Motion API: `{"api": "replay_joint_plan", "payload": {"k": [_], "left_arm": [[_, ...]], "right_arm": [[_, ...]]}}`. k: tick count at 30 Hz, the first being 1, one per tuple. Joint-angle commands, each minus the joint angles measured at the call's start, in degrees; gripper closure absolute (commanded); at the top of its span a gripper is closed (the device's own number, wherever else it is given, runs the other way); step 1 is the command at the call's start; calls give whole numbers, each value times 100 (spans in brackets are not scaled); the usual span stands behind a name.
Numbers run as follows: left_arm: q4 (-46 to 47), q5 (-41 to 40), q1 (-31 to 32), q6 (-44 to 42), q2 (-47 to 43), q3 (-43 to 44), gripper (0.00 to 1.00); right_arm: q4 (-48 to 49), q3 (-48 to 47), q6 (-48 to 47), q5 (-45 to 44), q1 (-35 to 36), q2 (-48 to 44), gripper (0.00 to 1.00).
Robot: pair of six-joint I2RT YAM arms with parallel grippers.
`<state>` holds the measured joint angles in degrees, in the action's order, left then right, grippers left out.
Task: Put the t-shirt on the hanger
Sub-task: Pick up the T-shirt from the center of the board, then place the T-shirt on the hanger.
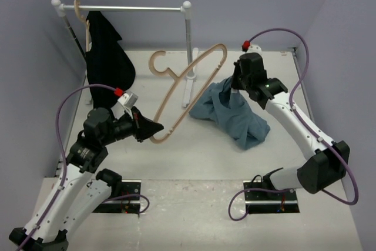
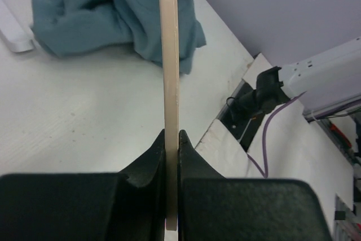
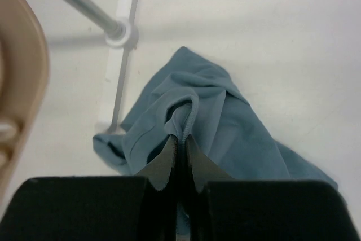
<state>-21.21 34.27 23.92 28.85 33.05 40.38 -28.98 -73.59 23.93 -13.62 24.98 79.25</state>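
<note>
The grey-blue t-shirt (image 1: 238,116) lies crumpled on the table right of centre. My right gripper (image 1: 236,82) is shut on a ribbed hem of the t-shirt (image 3: 208,122) at the heap's far top; the cloth is pinched between its black fingers (image 3: 197,162). The pale wooden hanger (image 1: 188,83) slants from its far arm end at the back right down to the left. My left gripper (image 1: 154,126) is shut on the hanger's lower arm end, and in the left wrist view the hanger (image 2: 169,83) runs edge-on straight up from between the fingers (image 2: 189,150).
A white clothes rail (image 1: 135,9) stands at the back, its post (image 1: 188,39) and foot just behind the t-shirt. A black garment (image 1: 108,54) on another wooden hanger hangs at the rail's left end. Purple walls close in left, right and back.
</note>
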Motion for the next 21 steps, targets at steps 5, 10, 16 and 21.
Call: {"api": "replay_joint_plan", "payload": {"k": [5,10,16,21], "left_arm": [[753,343,115,834,223,-288,100],[1661,166,815,1130,761,-808,100],[1906,-980,1753,999,1564,-654,100],[2367,-1057,1791,945,1796,-625,100]], "right_arm": [[95,-913,31,-1403,-81,259,100],[123,-1019,-14,-1125,-85,290,100],[138,-931,-186,-1145,-90,121,100],[123,-833,-342,-917,-176,83,100]]}}
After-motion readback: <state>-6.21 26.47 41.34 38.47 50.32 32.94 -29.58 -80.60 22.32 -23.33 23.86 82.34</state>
